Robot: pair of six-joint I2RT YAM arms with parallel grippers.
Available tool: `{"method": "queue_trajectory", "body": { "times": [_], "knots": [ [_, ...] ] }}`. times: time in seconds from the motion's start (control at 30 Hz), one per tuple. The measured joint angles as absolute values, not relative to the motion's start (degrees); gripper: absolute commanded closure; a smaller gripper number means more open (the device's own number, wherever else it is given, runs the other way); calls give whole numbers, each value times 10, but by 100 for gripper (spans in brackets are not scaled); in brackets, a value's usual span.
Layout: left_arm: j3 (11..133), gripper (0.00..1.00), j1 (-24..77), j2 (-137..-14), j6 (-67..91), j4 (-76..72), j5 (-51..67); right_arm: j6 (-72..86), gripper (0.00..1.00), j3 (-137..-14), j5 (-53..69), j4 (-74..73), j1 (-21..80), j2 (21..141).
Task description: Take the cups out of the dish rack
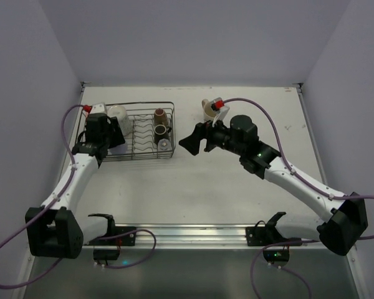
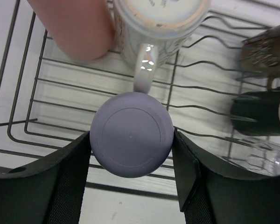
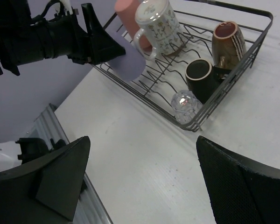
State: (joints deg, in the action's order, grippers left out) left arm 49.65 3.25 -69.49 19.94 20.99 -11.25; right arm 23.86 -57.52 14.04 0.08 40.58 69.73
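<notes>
The dish rack (image 1: pixel 143 104) stands at the table's far left. My left gripper (image 1: pixel 115 142) is over its near-left part, shut on the lavender tumbler (image 2: pixel 130 144), bottom facing the camera; in the right wrist view the tumbler (image 3: pixel 128 63) hangs tilted above the rack's rim. In the rack are the cream printed mug (image 2: pixel 154 28), salmon-pink tumbler (image 2: pixel 74 28), brown cup (image 3: pixel 228 42), black mug (image 3: pixel 200 74) and clear glass (image 3: pixel 185 103). My right gripper (image 1: pixel 193 142) is open and empty just right of the rack. The pale mug with orange inside (image 1: pixel 210 109) stands on the table behind it.
White walls close the table at the back and both sides. A metal rail (image 1: pixel 193 233) runs along the near edge between the arm bases. The right arm's purple cable (image 1: pixel 268 121) arcs over the right half of the table.
</notes>
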Motion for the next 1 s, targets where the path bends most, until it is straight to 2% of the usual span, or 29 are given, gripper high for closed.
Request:
{"method": "queue_trajectory", "body": {
  "times": [0.27,0.4,0.73,0.87,1.0],
  "knots": [
    [496,76,34,-509,219,199,-23,356,4,-504,191,152,413,697],
    [491,78,34,-457,261,154,79,426,8,-473,214,255,418,716],
    [379,79,34,-419,438,-61,307,516,10,-463,247,385,420,766],
    [354,78,43,-418,491,-135,354,532,10,-463,257,414,420,779],
    [343,76,62,-418,521,-187,379,546,16,-463,269,439,420,792]
  ]
}}
